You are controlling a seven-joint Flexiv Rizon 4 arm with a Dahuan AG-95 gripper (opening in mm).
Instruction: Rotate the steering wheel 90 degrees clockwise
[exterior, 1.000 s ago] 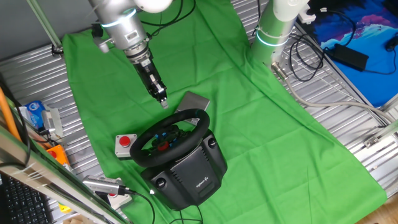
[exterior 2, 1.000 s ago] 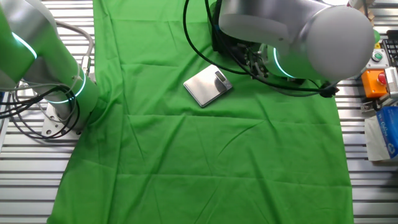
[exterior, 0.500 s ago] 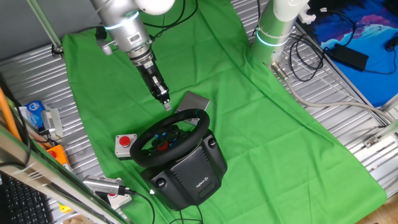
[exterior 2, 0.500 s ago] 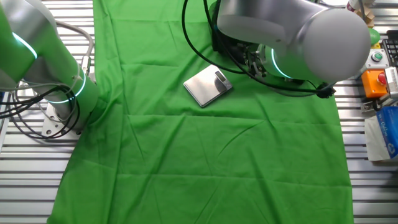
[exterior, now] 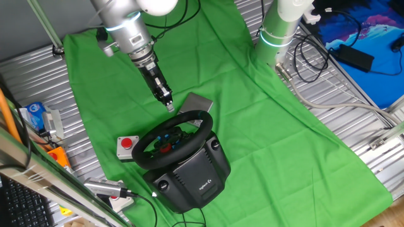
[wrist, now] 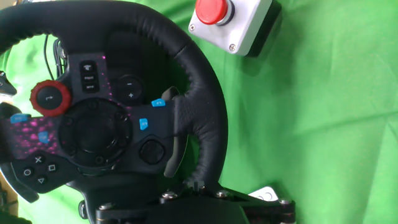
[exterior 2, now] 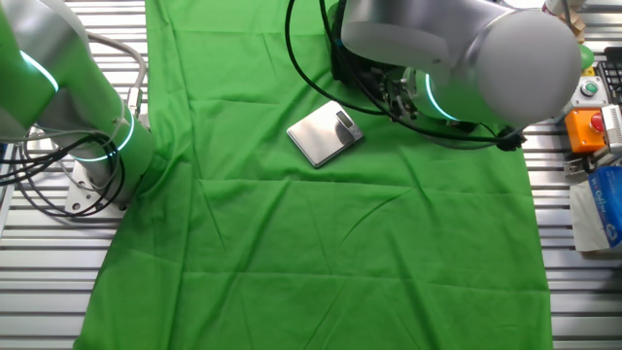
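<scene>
To the left of the gripper (exterior: 168,106) and lower in one fixed view, a small grey box with a red round button (exterior: 127,146) lies on the green cloth (exterior: 271,145), just beside the left edge of the steering wheel (exterior: 173,136). The wheel itself sits directly below the gripper's tip on its bulky black base (exterior: 192,174), its rim tilted up toward the gripper, which hangs just above the rim's far edge; whether it touches the rim cannot be told from here. The fingers are small and dark in this view, but they stand together, so the gripper is closed. Just to the right of the tip, a flat silver plate (exterior: 199,102) lies on the cloth beyond the wheel, partly hidden by the rim. In the hand view the wheel (wrist: 199,99) fills the left side, its hub (wrist: 93,130) carrying a red knob (wrist: 51,98) and small blue buttons (wrist: 143,123), with the grey button box (wrist: 239,25) near the top just past the rim. In the other fixed view the arm's large silver body (exterior 2: 457,58) blocks the gripper and wheel, and the silver plate (exterior 2: 326,134) lies to its left. Far right, a second arm's base (exterior: 278,31) stands at the cloth's edge, well apart from the gripper.
</scene>
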